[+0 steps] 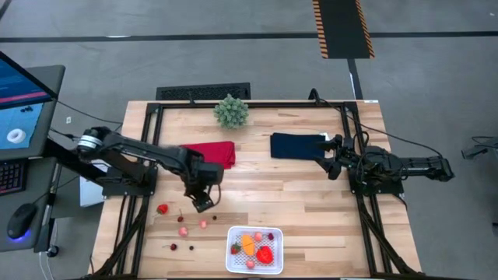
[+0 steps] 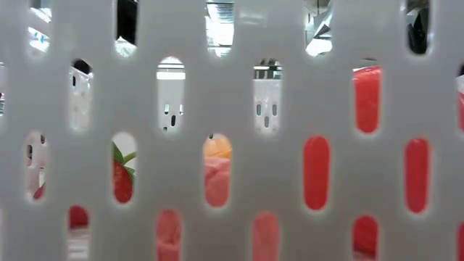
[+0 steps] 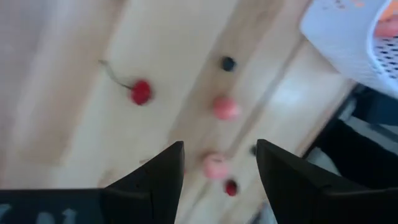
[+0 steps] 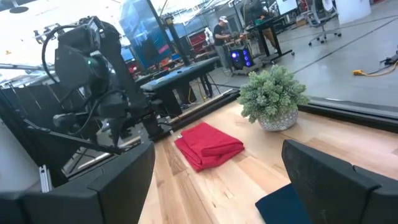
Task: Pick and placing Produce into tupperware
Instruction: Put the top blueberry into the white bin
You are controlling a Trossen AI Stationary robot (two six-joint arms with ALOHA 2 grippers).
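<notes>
**Hovering over the loose fruit**

Looking down from above, I see my left gripper (image 1: 203, 204) hanging over the wooden surface (image 1: 311, 194), a little toward 11 o'clock from the tupperware (image 1: 254, 250). Its fingers (image 3: 155, 180) are parted and hold nothing; in the left wrist view a pinkish piece (image 3: 215, 166) lies on the wood between them. A cherry (image 3: 140, 92) with its stem, another pinkish piece (image 3: 225, 108) and a small dark one (image 3: 228, 63) lie farther on.

The tupperware sits at 6 o'clock on the surface, at the near edge. Inside it I see an orange piece (image 1: 247, 243), a red pepper-like piece (image 1: 265, 253) and some smaller fruits. A strawberry (image 1: 162, 208) rests at 9 o'clock from the left gripper.

My right gripper (image 1: 331, 162) waits at 3 o'clock, beside the navy cloth (image 1: 298, 145), with fingers fully released. The red cloth (image 1: 212, 153) and the green plant (image 1: 231, 111) lie toward 12 o'clock.
</notes>
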